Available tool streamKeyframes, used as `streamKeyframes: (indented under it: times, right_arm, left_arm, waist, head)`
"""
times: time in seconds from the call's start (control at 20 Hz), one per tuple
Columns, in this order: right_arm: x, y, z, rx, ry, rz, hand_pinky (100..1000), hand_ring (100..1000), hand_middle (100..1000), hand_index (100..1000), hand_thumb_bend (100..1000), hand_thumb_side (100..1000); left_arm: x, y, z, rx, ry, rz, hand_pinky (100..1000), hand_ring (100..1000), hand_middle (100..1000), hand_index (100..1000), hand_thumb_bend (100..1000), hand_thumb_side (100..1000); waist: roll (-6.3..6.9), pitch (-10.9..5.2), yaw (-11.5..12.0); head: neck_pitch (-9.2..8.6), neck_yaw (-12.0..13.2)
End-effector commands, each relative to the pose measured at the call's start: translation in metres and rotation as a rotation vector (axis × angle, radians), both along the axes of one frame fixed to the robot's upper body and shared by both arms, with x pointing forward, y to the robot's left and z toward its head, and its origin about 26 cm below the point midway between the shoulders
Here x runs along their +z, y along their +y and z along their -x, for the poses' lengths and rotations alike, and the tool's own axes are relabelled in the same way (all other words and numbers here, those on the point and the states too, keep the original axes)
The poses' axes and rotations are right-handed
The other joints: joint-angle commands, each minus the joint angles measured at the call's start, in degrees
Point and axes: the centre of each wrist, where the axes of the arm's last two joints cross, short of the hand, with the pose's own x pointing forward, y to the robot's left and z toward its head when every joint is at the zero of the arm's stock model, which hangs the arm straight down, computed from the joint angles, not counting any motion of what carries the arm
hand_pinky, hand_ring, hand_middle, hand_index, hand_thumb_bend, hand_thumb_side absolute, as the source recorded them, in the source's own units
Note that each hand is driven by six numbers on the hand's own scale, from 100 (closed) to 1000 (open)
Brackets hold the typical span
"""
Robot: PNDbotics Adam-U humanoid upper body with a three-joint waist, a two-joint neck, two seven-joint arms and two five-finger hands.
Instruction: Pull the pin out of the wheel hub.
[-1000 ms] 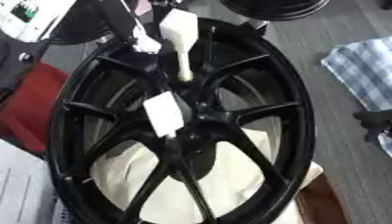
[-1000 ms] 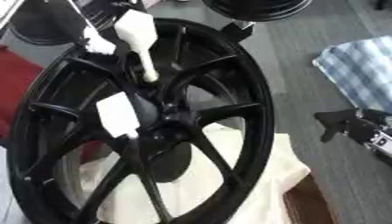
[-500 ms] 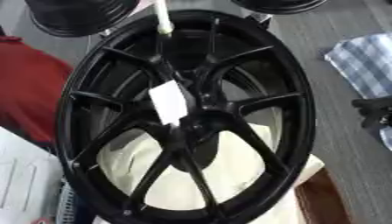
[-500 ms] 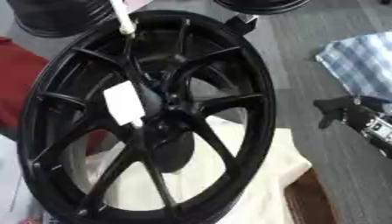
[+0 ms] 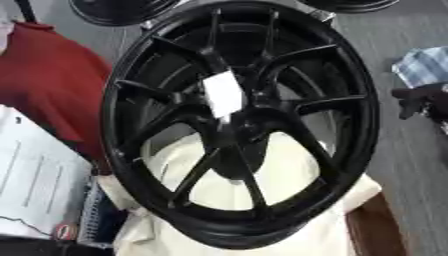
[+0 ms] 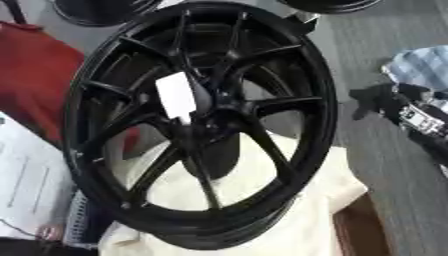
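A large black spoked wheel (image 5: 350,150) lies tilted on a cream cloth (image 5: 289,175) and fills the middle of both views. A white rectangular piece (image 5: 221,94) sits on its hub (image 5: 241,122). No pin shows anywhere in either view. My right hand (image 6: 378,98) rests at the right edge, off the wheel's rim, fingers relaxed and holding nothing. My left hand is out of sight.
A red cloth (image 5: 48,85) lies left of the wheel and white papers (image 5: 31,190) sit at the lower left. Other black wheels (image 5: 118,10) stand at the top edge. A blue checked cloth (image 5: 424,65) lies on the grey floor at right.
The long white pin, held at the upper left above the hub, rose and left the picture with my left hand. The camera has also shifted. My right hand stayed at the right edge.
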Motion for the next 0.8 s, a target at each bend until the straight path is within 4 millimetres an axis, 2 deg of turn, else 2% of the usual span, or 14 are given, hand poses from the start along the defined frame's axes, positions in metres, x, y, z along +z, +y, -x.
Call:
streamKeyframes:
  times: [0.05,0.2,0.25,0.3,0.35,0.4,0.45,0.5,0.55,0.6,0.65,0.8]
  right_arm:
    - [0.013,-0.002,0.0,0.016,-0.034,0.011,1000,974,589,790,100,699]
    - [0.015,-0.003,0.0,0.026,-0.044,-0.004,1000,974,589,790,100,695]
    - [0.015,-0.003,0.0,0.03,-0.047,-0.008,1000,974,589,791,100,693]
    - [0.016,-0.002,-0.001,0.032,-0.049,-0.012,1000,974,589,791,100,689]
    - [0.016,-0.002,-0.001,0.035,-0.052,-0.017,1000,974,589,791,100,692]
    - [0.016,-0.002,-0.001,0.036,-0.053,-0.02,1000,974,590,791,100,692]
    - [0.016,-0.002,-0.001,0.036,-0.055,-0.023,1000,974,590,791,100,692]
    - [0.017,-0.002,-0.001,0.036,-0.057,-0.025,1000,974,590,791,100,692]
    - [0.017,-0.002,-0.001,0.035,-0.059,-0.027,1000,974,590,791,100,692]
    - [0.017,-0.002,-0.001,0.035,-0.06,-0.028,1000,974,590,791,100,692]
    - [0.017,-0.002,-0.001,0.035,-0.06,-0.029,1000,974,590,791,100,693]
    - [0.016,-0.002,-0.001,0.033,-0.059,-0.031,1000,974,590,791,100,689]
  left_arm:
    - [0.022,0.048,0.032,0.143,-0.1,0.022,663,470,387,337,100,254]
    - [0.008,0.073,0.039,0.212,-0.12,0.061,679,489,406,364,100,246]
    - [0.001,0.077,0.039,0.228,-0.122,0.058,698,510,431,395,100,211]
    - [-0.007,0.079,0.038,0.241,-0.119,0.049,727,545,472,459,480,100]
    - [-0.017,0.079,0.035,0.252,-0.104,0.033,760,568,490,516,100,147]
    - [-0.027,0.08,0.033,0.26,-0.091,0.018,801,598,532,609,100,124]
    - [-0.039,0.081,0.03,0.271,-0.07,0.004,919,721,719,844,139,308]
    - [-0.05,0.082,0.027,0.283,-0.041,-0.012,965,776,782,898,270,626]
    - [-0.061,0.084,0.026,0.293,-0.011,-0.03,989,808,816,927,359,803]
    - [-0.07,0.086,0.026,0.298,0.011,-0.045,989,808,816,927,359,803]
    - [-0.078,0.086,0.026,0.289,0.028,-0.052,985,831,837,945,399,987]
    - [-0.092,0.087,0.032,0.243,0.041,-0.048,959,815,824,937,315,1000]
  waist:
    - [-0.56,-1.71,0.18]
    - [-1.26,-2.04,0.2]
    - [-1.45,-2.1,0.08]
    - [-1.55,-2.13,-0.04]
    - [-1.74,-2.11,-0.15]
    - [-1.86,-2.11,-0.27]
    - [-2.0,-2.04,-0.44]
    - [-2.1,-1.95,-0.6]
    - [-2.16,-1.85,-0.79]
    - [-2.18,-1.82,-0.99]
    - [-2.2,-1.8,-1.26]
    - [-2.22,-1.96,-1.96]
  head:
    - [0.32,-0.36]
    - [0.32,-1.05]
    - [0.32,-1.45]
    - [0.26,-1.84]
    - [-0.07,-2.34]
    - [-0.32,-2.69]
    - [-0.62,-3.24]
    - [-0.83,-3.67]
    - [-0.98,-3.86]
    - [-1.07,-3.86]
    - [-1.15,-3.79]
    - [-0.94,-3.16]
